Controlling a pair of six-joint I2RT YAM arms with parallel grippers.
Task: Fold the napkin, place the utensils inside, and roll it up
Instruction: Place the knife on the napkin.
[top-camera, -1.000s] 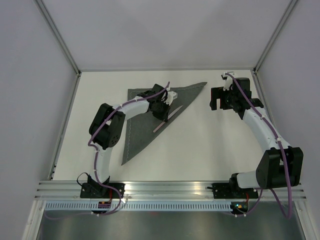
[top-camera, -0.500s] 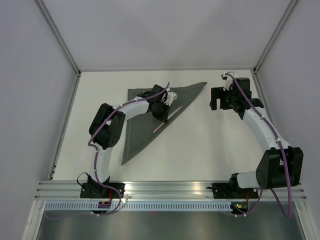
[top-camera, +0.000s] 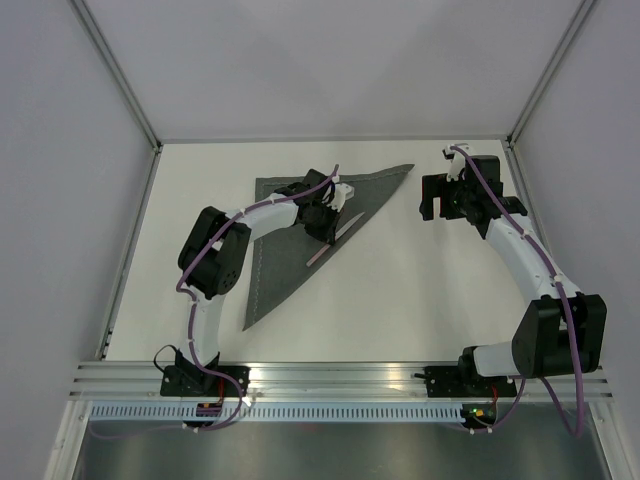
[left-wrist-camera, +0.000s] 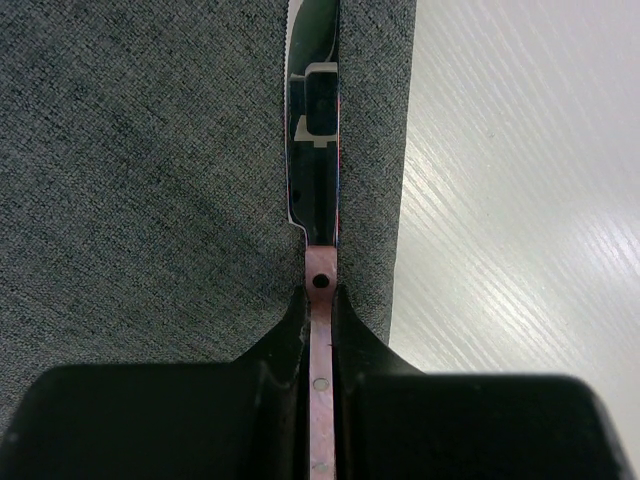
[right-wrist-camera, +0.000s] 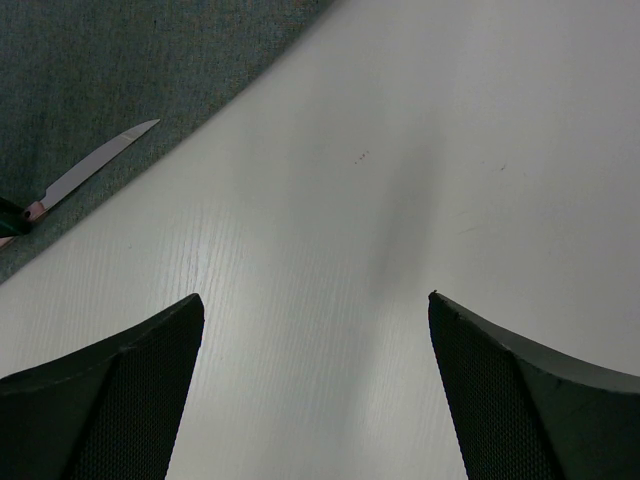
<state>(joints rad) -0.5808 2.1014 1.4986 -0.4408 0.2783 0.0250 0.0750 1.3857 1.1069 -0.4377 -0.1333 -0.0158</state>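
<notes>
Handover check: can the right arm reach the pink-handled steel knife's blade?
Probably yes: the right claw is open beside the dark grey cloth napkin; the knife blade sticks out uncovered over it, the left claw gripping only the handle.

Dark grey flecked napkin (left-wrist-camera: 150, 150), knife (left-wrist-camera: 315, 120) with mirror-bright blade, seemingly pinkish handle, white grained table (left-wrist-camera: 520, 200)

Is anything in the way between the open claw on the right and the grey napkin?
No, nothing visible. Only table surface lies between the right gripper and the napkin, up to its slanted edge.
</notes>
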